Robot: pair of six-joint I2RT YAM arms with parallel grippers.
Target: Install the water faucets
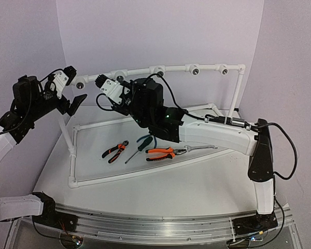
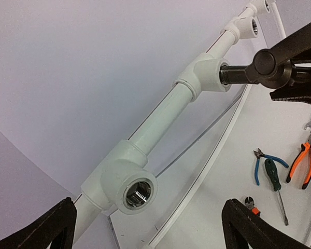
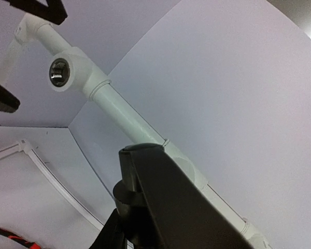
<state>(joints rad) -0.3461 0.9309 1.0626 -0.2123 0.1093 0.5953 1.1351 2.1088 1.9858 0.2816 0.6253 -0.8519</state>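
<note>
water faucet [image 2: 249,70] is clamped in the right gripper [image 1: 102,83], with its threaded end entered in a socket [image 2: 207,75] of the white pipe [image 2: 160,116]. threads are exposed, so seating is judged unfinished. left gripper [image 2: 147,207] is spread wide and empty by the bare left socket [image 2: 137,192].

The top view looks down from high behind; both wrist views sit close to the white pipe [image 2: 160,115], sharing it.

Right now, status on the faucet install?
Left gripper open at empty socket. Right gripper shut on faucet, threads at mouth of next socket. Pliers on table, not blocking.
</note>
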